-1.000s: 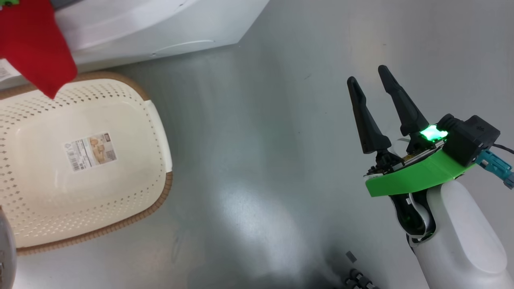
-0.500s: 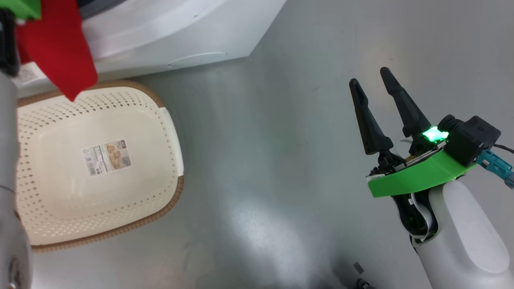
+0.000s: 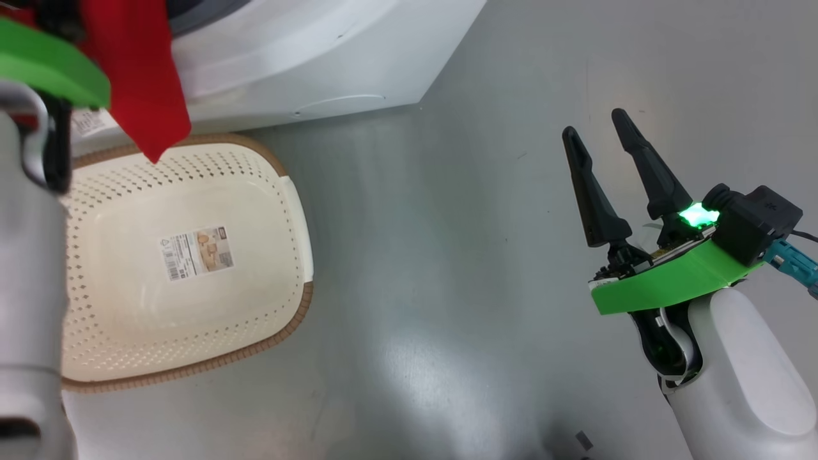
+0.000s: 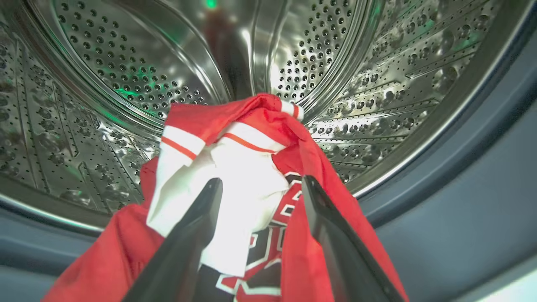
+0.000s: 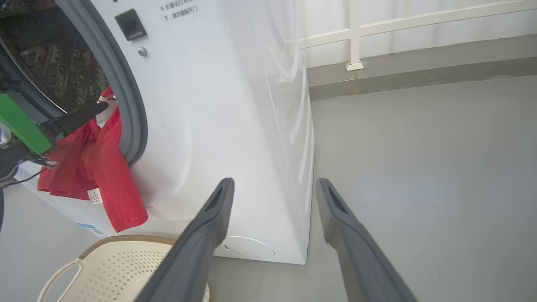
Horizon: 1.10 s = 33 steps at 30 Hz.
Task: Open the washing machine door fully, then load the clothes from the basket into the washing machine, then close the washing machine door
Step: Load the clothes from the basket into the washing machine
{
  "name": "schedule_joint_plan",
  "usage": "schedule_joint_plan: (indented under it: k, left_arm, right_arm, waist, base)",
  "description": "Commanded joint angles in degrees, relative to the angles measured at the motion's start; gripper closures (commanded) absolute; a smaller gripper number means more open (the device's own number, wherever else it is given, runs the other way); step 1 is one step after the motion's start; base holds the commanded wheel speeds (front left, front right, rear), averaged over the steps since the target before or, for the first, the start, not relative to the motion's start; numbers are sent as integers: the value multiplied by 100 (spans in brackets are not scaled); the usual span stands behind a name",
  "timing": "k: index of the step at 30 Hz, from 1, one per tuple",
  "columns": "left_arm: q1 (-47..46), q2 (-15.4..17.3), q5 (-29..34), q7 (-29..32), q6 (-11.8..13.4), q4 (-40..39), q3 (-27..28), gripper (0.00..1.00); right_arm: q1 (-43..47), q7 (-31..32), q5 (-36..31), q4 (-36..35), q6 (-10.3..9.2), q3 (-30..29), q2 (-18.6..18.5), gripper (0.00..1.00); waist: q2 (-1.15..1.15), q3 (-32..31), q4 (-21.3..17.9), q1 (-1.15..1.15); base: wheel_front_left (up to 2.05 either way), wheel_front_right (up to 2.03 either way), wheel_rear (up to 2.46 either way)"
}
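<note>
The washing machine (image 5: 235, 126) stands with its steel drum (image 4: 126, 63) exposed; its door is out of view. The red and white clothes (image 4: 235, 159) lie bunched on the drum's lip and hang down over the grey seal (image 5: 126, 105) as a red tail (image 5: 113, 184) outside the machine. My left gripper (image 4: 260, 184) is at the opening, open, with the white fabric between its fingers. In the head view the red cloth (image 3: 140, 83) hangs above the cream basket (image 3: 281, 191), which holds just its sticker. My right gripper (image 3: 601, 124) stands open over the floor, apart from everything.
The basket (image 5: 105, 260) sits on the grey floor directly before the machine's front. My left forearm (image 3: 29, 287) rises along the head view's left edge. A white railing (image 5: 356, 33) and a low kerb run behind the machine's right side.
The head view has shifted, so basket and machine sit further right and my left forearm fills more of the left edge. My left gripper has opened off the red garment. The right arm has held still.
</note>
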Motion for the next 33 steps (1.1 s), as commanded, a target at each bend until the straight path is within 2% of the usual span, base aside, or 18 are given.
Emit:
schedule_joint_plan:
  k: [1,16,23,33]
  left_arm:
    - [245,257,39,-44,33,-259,70,0]
    - [2542,248,-95,-44,311,-2603,437,0]
    - [3608,121,-146,-44,475,-3696,639,0]
    - [4553,-130,-134,-45,559,-4501,856,0]
  right_arm:
    - [227,-27,-34,-117,9,84,-17,0]
    - [323,-27,-1,-121,9,40,-84,0]
    - [340,-27,3,-139,9,33,-121,0]
    - [374,-27,-4,-169,9,-23,-145,0]
  waist:
    - [0,-38,13,0]
    - [0,-248,135,0]
    - [0,-262,195,0]
    - [0,-268,252,0]
  base:
    - [0,0,0]
    - [0,0,0]
    - [0,0,0]
    - [0,0,0]
